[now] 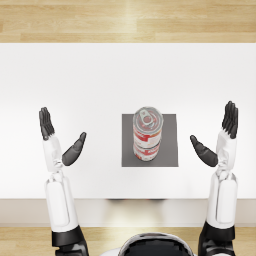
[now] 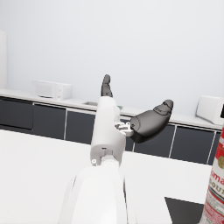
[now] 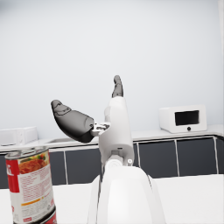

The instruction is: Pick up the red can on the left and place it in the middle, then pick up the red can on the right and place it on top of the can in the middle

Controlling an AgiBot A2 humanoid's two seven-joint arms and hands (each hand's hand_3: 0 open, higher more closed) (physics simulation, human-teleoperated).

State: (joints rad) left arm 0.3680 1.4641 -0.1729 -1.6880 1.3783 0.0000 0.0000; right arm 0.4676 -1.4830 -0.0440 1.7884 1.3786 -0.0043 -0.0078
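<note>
Two red cans stand stacked on the dark grey mat point(image 1: 167, 150) in the middle of the white table; the upper can point(image 1: 147, 123) sits on the lower can point(image 1: 146, 150). The upper can point(image 3: 30, 186) shows in the right wrist view, and an edge of the stack point(image 2: 216, 183) shows in the left wrist view. My left hand point(image 1: 60, 137) is raised left of the mat, fingers spread, holding nothing. My right hand point(image 1: 217, 137) is raised right of the mat, also spread and holding nothing. Both hands stand well apart from the cans.
The white table point(image 1: 90, 80) stretches far beyond the mat, with a wooden floor point(image 1: 125, 20) behind its far edge. In the wrist views, dark cabinets with a counter and a microwave point(image 3: 183, 119) line the back wall.
</note>
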